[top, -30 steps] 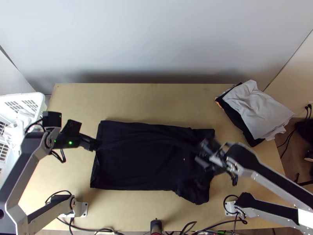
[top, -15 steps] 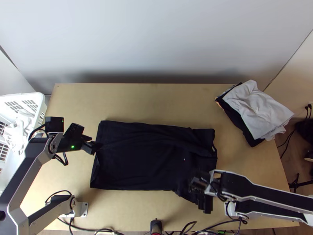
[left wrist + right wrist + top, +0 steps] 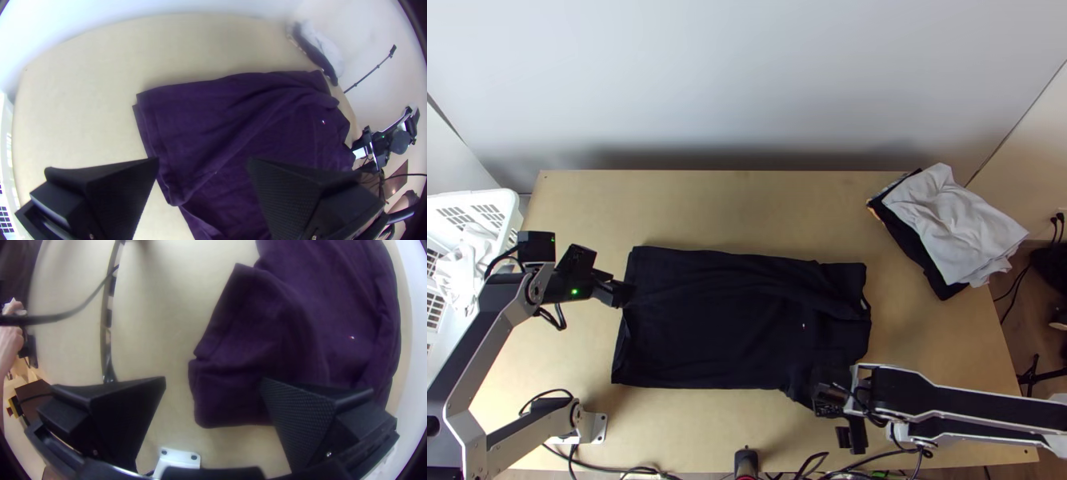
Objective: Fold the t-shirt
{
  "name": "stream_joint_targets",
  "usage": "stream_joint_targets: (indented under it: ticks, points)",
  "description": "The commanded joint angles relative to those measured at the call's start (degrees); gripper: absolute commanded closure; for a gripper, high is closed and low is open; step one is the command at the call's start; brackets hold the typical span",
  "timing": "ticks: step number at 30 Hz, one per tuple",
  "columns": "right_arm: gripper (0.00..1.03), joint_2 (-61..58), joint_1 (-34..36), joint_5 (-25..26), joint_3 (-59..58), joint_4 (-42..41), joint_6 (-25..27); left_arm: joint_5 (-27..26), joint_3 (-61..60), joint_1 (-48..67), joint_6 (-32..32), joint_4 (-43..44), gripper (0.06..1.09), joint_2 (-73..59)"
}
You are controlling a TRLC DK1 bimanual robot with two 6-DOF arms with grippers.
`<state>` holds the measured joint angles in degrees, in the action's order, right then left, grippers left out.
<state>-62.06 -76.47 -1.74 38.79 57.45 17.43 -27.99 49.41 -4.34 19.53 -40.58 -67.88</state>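
Dark, thin-knit cotton-look t-shirt (image 3: 723, 336) lies mid-table, long side from 9 to 3 o'clock in the top view. Looks folded over once: a loose, rippled band runs along its 12 o'clock side. Rest as clock positions round the shirt:

- White slotted plastic laundry basket (image 3: 503, 204): 10 o'clock, well apart.
- Stack of laid-down garments, light grey on dark (image 3: 947, 220): 2 o'clock, near the table corner.
- Left gripper (image 3: 203, 161): between 9 and 10, over the short edge. Fingers wide, nothing pinched.
- Right gripper (image 3: 213, 381): between 4 and 5, above the loose sleeve-like flap (image 3: 231, 391). Fingers wide too, cloth between them but no grip on it.
- Tiny pale mark (image 3: 804, 326) on the fabric, toward 3.

Handling: light, limp, not fragile. Matte knit should hold well in flat pads, so slip is a minor worry. Bigger risk is catching only the top layer (two layers show at the 9 o'clock edge) and shearing the fold. I'd tuck the flap in first, gripping near its hem, low to the wood. Then take both layers right at the corners; a mid-panel pinch would just bunch it.
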Motion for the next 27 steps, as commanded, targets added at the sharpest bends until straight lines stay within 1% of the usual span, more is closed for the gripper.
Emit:
stream_joint_targets:
  ticks: [1,2,3,6,7,8,10,13,16,19,21,24,27]
  points:
    - [0.08,-5.0,-0.3,-1.0,-1.5,-4.3,-1.2,0.0,1.5,-0.5,-1.1,0.1,0.12,-0.9]
    - [0.14,-5.3,-0.2,-1.0,-1.8,-5.2,-1.5,0.0,1.7,-0.5,-1.2,0.1,0.12,-0.9]
    - [0.22,-5.2,0.0,-1.0,-2.1,-6.3,-2.1,0.0,1.9,-0.5,-1.2,-0.1,0.12,-0.9]
    - [0.71,-3.4,0.5,-0.9,-2.7,-7.8,-3.8,0.0,2.5,-1.6,-0.9,-0.6,0.12,-0.9]
    - [0.9,-2.6,0.7,-0.9,-2.5,-7.8,-4.2,0.0,2.7,-2.1,-0.7,-0.6,0.12,-0.9]
    - [1.01,-1.7,0.8,-0.9,-2.2,-7.8,-4.3,0.0,2.8,-2.6,-0.6,-0.7,0.12,-0.9]
    - [1.0,-0.2,1.4,-0.9,-0.5,-7.0,-5.7,0.0,2.9,-2.9,-0.5,-1.0,0.12,-0.9]
    - [1.0,2.4,2.4,-1.1,6.9,-1.8,-7.6,0.0,3.0,-2.9,-0.5,-1.7,0.12,-0.9]
    - [1.0,4.8,3.0,-2.9,13.9,0.8,-8.6,0.0,2.9,-2.9,-0.7,-1.9,0.12,-0.9]
    - [1.0,4.0,3.3,-5.0,19.4,2.8,-11.0,0.0,2.9,-2.8,-0.9,-1.9,0.12,-1.2]
    - [1.0,2.7,5.0,-7.8,21.6,2.8,-12.4,0.0,3.0,-2.4,-1.1,-1.8,0.12,-1.4]
    - [1.0,-0.3,9.5,-10.2,22.5,2.2,-13.9,0.0,3.1,-2.1,-1.4,-1.8,0.12,-1.4]
    - [1.0,-2.6,12.2,-10.6,21.6,1.3,-13.9,0.0,3.2,-2.2,-1.4,-2.0,0.12,-1.3]
